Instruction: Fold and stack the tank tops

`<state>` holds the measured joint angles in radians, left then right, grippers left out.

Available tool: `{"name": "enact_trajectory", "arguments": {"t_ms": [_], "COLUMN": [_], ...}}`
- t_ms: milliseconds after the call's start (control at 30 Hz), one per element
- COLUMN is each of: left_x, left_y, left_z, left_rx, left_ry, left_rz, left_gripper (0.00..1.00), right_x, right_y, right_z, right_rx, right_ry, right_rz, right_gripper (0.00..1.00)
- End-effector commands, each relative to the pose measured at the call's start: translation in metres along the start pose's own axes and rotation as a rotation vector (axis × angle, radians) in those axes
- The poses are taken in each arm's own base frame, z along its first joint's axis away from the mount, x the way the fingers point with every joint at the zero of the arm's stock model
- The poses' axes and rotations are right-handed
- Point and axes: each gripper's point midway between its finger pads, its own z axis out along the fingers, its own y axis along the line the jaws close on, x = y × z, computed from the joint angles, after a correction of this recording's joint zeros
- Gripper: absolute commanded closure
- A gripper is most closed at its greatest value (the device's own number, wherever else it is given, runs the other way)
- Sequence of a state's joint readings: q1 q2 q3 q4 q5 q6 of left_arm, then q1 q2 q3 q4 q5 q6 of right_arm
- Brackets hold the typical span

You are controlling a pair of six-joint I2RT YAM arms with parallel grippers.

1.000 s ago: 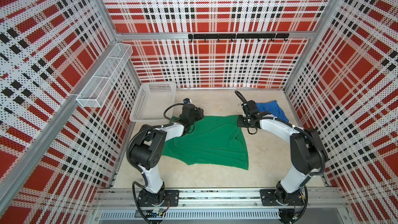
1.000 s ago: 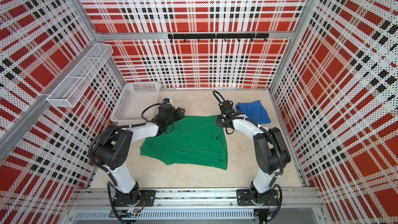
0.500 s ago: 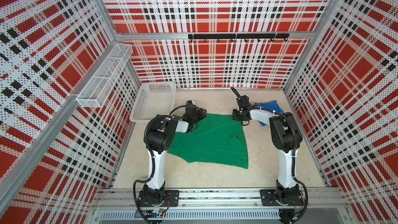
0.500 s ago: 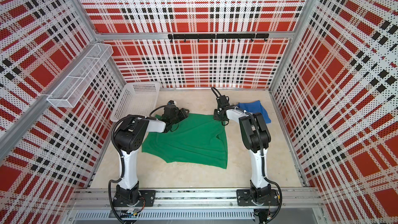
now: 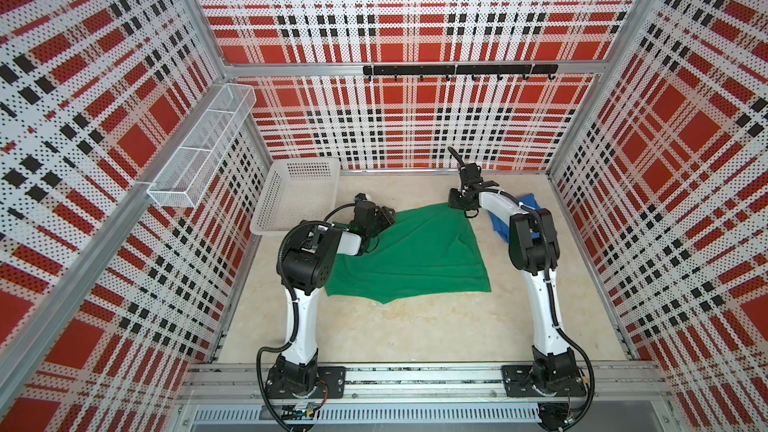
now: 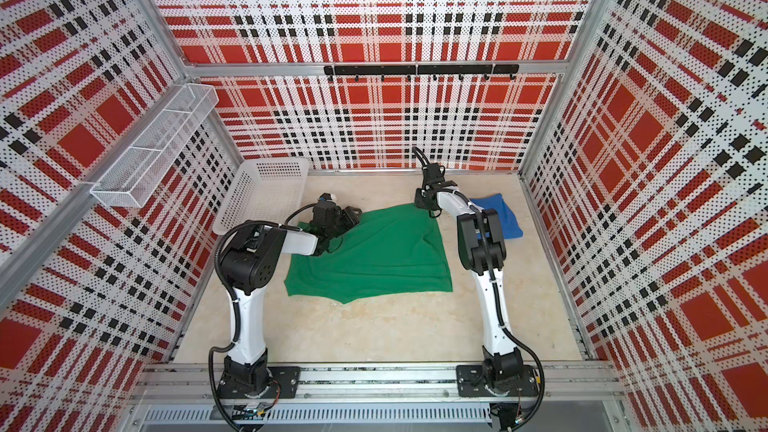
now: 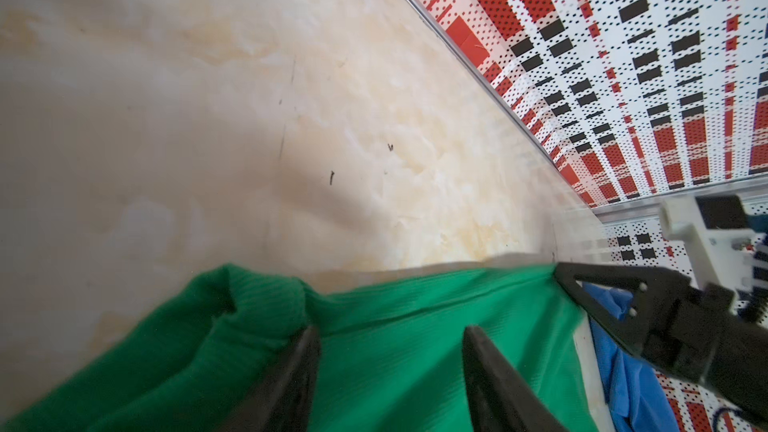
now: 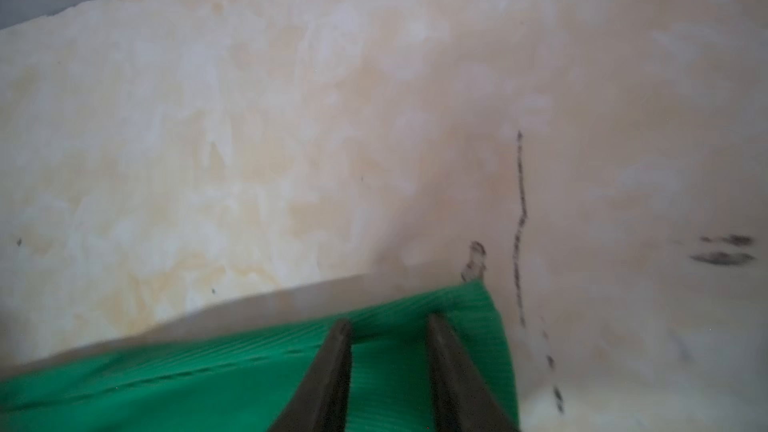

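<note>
The green tank top (image 5: 415, 251) (image 6: 382, 251) lies spread flat in the middle of the table. My left gripper (image 5: 384, 218) (image 6: 351, 216) is low over its far left corner. In the left wrist view it (image 7: 390, 328) is open, and the green fabric (image 7: 519, 326) lies under the jaws, bunched beside one finger. My right gripper (image 5: 453, 202) (image 6: 419, 201) sits at the far right corner, jaws apart (image 8: 388, 320) over the green cloth (image 8: 208, 380). The blue tank top (image 5: 527, 202) (image 6: 505, 214) (image 7: 631, 388) lies at the back right, partly behind the right arm.
A white perforated basket (image 5: 303, 162) (image 6: 270, 162) stands at the back left, close to the left gripper. A wire shelf (image 5: 199, 151) hangs on the left wall and a black hook rail (image 5: 457, 69) on the back wall. Plaid walls close in on three sides.
The right gripper moved toward the back and left with the green corner, then its jaws came apart. The left gripper stayed open at its corner. Both elbows have moved toward the back.
</note>
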<state>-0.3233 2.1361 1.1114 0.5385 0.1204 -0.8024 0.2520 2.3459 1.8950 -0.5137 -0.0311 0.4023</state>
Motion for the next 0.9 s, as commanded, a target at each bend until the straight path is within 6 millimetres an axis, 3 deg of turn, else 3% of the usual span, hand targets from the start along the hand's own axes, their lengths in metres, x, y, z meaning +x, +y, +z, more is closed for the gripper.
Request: {"name": "enact_trajectory", "arguments": {"t_ms": [0,67,167,367,433,567,767,867], "left_x": [0.012,0.012,0.014,0.016,0.015,0.013,0.012,0.002], "left_y": [0.027,0.028,0.03,0.04,0.045,0.058,0.071,0.081], "left_z": [0.005,0.005,0.004,-0.003,-0.006,-0.01,-0.012,-0.015], "left_rx": [-0.076,-0.077,-0.082,-0.103,-0.115,-0.138,-0.161,-0.17], "left_ry": [0.036,0.037,0.038,0.04,0.037,0.033,0.038,0.025], "left_rz": [-0.012,-0.009,-0.004,-0.005,-0.007,-0.011,-0.017,-0.028], "left_gripper": [0.4,0.4,0.39,0.39,0.39,0.39,0.39,0.39], "right_x": [-0.026,-0.001,0.043,0.109,0.122,0.136,0.137,0.132], "right_y": [0.007,0.011,0.022,0.07,0.07,0.033,-0.053,-0.075], "right_z": [-0.091,-0.11,-0.118,-0.094,-0.08,-0.065,-0.081,-0.093], "right_rx": [-0.025,-0.059,-0.101,-0.156,-0.137,-0.013,0.132,0.16], "right_ry": [-0.118,-0.087,-0.015,0.102,0.143,0.17,0.141,0.118], "right_rz": [-0.075,-0.082,-0.097,-0.149,-0.135,-0.083,0.041,0.067], "right_gripper": [0.58,0.6,0.72,0.79,0.79,0.77,0.7,0.68]}}
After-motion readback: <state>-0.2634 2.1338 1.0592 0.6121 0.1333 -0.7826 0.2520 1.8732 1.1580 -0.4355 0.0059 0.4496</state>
